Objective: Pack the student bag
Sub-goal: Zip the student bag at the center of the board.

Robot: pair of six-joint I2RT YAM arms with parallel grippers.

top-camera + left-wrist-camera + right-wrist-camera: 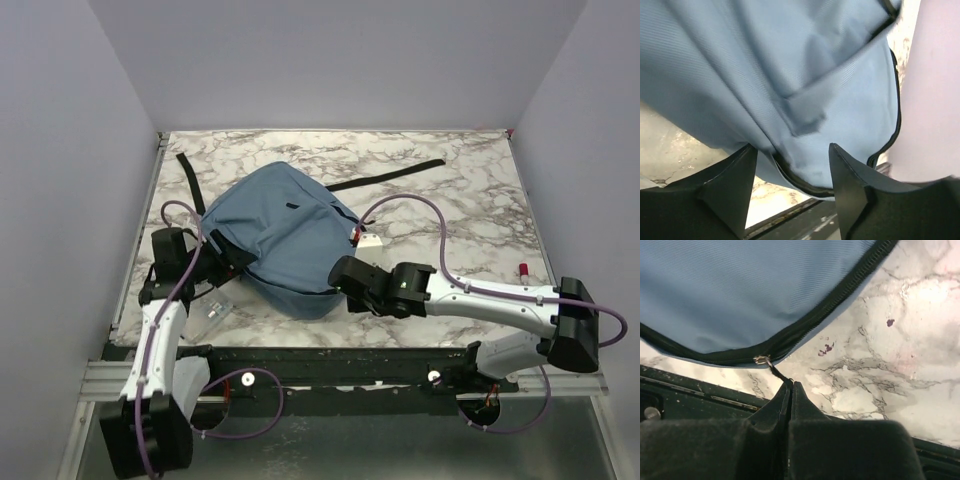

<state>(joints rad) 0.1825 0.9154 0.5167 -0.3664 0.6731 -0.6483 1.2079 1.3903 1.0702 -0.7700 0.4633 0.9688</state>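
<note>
Lying slumped on the marble tabletop (460,200), left of centre, the student bag (285,235) had its zipped edge toward the arms. R hand (791,384) was clenched on the black zip pull (776,372) at that near edge. L hand (792,146) was released, spread wide w/ the bag's black-trimmed edge in the gap.

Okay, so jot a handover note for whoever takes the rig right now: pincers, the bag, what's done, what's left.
Left pincer: open around the left edge of the student bag, not gripping.
Right pincer: shut on the zip pull at the bag's near edge.
Bag: lying on the marble table.
Done: pull is grasped.
Left: probably draw the pull along; contents not visible.
</note>
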